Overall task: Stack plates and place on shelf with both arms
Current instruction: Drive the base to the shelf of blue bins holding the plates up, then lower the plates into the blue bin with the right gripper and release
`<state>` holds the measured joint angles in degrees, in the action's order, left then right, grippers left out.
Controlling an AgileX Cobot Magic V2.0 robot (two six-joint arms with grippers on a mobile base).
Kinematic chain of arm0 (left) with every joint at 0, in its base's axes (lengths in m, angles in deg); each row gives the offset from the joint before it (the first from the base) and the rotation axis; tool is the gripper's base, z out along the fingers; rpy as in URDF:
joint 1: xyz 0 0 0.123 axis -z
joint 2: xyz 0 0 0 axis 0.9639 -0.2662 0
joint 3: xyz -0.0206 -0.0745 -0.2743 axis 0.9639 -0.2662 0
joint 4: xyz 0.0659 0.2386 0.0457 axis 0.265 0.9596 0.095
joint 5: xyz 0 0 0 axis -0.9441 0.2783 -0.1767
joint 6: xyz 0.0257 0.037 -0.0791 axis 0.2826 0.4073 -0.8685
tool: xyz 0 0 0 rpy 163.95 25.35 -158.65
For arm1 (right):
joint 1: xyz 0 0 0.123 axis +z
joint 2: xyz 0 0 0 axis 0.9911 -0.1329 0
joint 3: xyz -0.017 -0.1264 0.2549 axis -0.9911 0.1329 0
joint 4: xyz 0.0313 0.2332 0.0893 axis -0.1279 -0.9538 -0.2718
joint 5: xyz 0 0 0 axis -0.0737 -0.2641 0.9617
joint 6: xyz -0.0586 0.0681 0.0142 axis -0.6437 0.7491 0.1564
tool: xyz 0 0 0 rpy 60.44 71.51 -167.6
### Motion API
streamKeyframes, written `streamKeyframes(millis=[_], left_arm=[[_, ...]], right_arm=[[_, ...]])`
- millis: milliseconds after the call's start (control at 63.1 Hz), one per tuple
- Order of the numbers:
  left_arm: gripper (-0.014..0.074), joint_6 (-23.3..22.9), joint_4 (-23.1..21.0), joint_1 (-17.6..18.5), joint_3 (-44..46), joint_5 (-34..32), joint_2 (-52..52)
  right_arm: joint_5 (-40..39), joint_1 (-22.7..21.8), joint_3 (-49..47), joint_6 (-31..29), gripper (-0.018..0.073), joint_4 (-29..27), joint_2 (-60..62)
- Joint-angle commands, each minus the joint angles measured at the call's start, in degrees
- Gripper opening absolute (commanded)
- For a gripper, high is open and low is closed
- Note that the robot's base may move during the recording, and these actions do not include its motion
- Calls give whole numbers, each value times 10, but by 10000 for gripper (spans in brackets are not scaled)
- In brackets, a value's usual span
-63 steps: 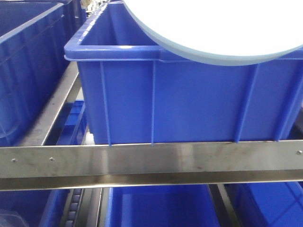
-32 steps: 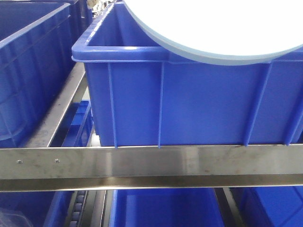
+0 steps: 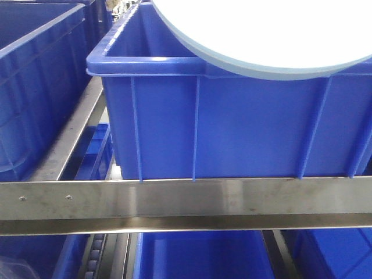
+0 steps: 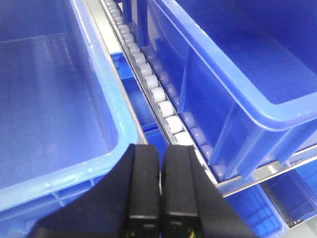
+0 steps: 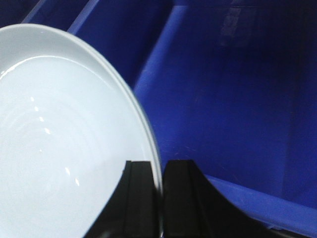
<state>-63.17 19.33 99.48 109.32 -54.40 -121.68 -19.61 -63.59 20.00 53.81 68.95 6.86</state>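
In the right wrist view, the right gripper was seen at the bottom edge, its two black fingers drawn close together on the rim of a pale plate. The rim was pinched in the narrow slit between them, and the plate spread away to the left, its glossy inner face turned to the camera. Whether a second plate lay under it could not be told. Beyond the plate, the dark inside of a blue crate was seen.

In the left wrist view, the left gripper was seen with its fingers pressed almost together, and nothing was held between them. Just past it, a track of white rollers was seen running away between two blue crates, one on the left and one on the right.

In the front view, the steel front rail of the shelf was seen nearest, with small rivets at its left end. Behind it a blue crate rested on the shelf. Above that crate, the plate was held over its open top, the rim overlapping the crate's near edge in the picture.
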Motion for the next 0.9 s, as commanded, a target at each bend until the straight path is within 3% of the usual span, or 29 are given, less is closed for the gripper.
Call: streamKeyframes(millis=[0,206,428,682,888], left_arm=[[84,-5,1,-1,17,-47,1],[84,-5,1,-1,17,-48,1],[84,-5,1,-1,17,-48,1],[84,-5,1,-1,17,-48,1],[84,-5,1,-1,17,-48,1]], right_arm=[[-52,0,-18,-2,56,-11,9],[-59,0,-32,-2,56,-11,9],[-48,-11,-119,-2,56,-10,-16],[-15,-63,-239,-2,56,19,-135],[-23,-65,-303,-6,56,42,-256]])
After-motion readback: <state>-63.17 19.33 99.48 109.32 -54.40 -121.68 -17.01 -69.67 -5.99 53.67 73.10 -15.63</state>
